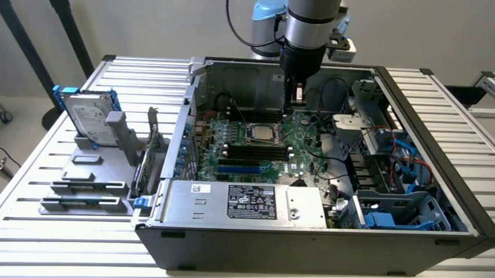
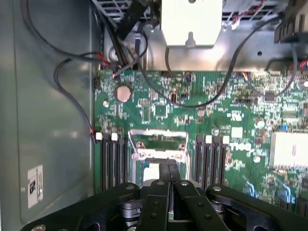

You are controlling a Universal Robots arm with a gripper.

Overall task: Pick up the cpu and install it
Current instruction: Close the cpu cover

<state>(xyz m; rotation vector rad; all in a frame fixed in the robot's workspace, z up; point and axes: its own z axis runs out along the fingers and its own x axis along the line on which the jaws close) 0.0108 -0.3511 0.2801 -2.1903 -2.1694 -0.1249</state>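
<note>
Ribbed aluminium slats form the table [image 1: 433,104], and on it lies an open dark grey steel computer case [image 1: 309,234] with a green motherboard [image 1: 300,124] at its floor. At the exterior view's left, a pale grey plastic fixture [image 1: 85,185] holds an upright silver hard drive in a blue frame [image 1: 87,116], well apart from the work. The cpu [image 1: 265,134], a small flat square chip with a shiny silver metal top, appears to lie in the socket at the middle of the board, ringed by the bright metal socket frame [image 2: 159,144] and flanked by rows of black memory slots [image 2: 115,163]. The black two-fingered gripper [image 1: 294,103] hangs inside the case above the board, just beyond the socket towards the case's rear wall. In the wrist view the gripper [image 2: 168,168] has its fingers drawn together to a thin dark seam, with nothing visible between them, and a pale patch sits just past the tips; whether that is the chip's rim I cannot tell. As a judgement, the chip should be light, stiff and thin, its polished lid slippery and its underside contacts easily damaged. It is best held by two opposite edges of the rim, kept level, with only gentle pressure.
</note>
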